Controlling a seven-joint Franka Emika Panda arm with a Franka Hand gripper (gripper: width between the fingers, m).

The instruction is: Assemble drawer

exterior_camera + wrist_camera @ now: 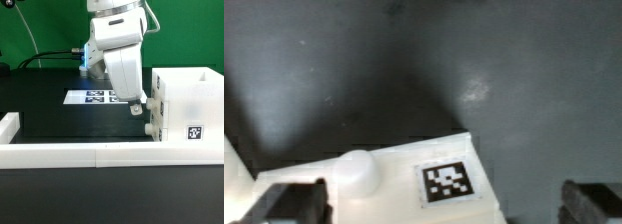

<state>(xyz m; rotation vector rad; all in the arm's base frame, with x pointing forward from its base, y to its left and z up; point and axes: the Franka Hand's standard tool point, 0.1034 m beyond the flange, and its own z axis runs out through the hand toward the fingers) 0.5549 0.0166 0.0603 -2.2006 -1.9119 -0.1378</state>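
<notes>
The white drawer unit (185, 105) stands at the exterior view's right, against the front rail. It has an open top and a black-and-white tag (195, 131) on its near face. Small round knobs (150, 128) show on the side that faces the gripper. I cannot tell the trays from the casing there. My gripper (135, 107) hangs just beside that side, fingers pointing down. In the wrist view a white part with a round knob (352, 167) and a tag (446, 181) lies between the open gripper's (438, 205) dark fingers (287, 205), with a gap on one side.
The low white border rail (90, 153) runs along the front and up the exterior view's left (10, 126). The marker board (98, 97) lies flat behind the gripper. The table top (70, 125) is black. A green backdrop and cables are at the back.
</notes>
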